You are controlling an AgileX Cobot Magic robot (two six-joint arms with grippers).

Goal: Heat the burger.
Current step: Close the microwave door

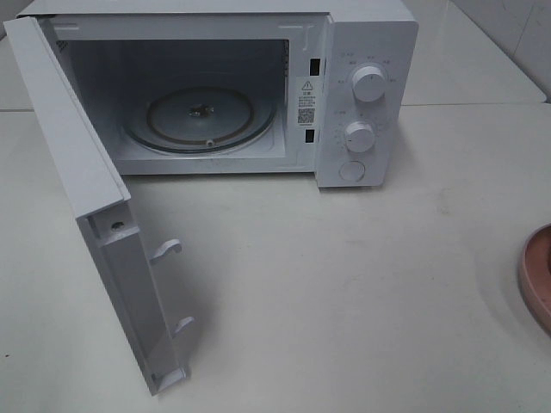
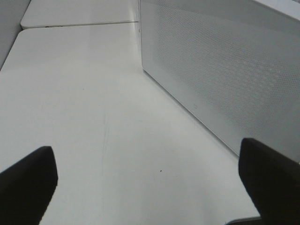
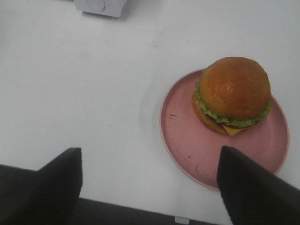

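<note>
Two end effectors spread apart, right end effector (image 3: 147, 185) above burger (image 3: 233, 93) on pink plate (image 3: 187, 140), left end effector (image 2: 150, 180) beside microwave (image 2: 220, 70)

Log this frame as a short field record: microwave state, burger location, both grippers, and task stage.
microwave: white microwave on the table, door swung wide open, glass turntable bare
burger: burger sits on the pink plate, toward one edge, outside the microwave
plate in overhead view: only its rim shows at the right edge
left gripper: left gripper open, empty, beside the microwave's perforated side
right gripper: right gripper open, empty, above the plate's near rim
task stage: burger not yet grasped
</note>
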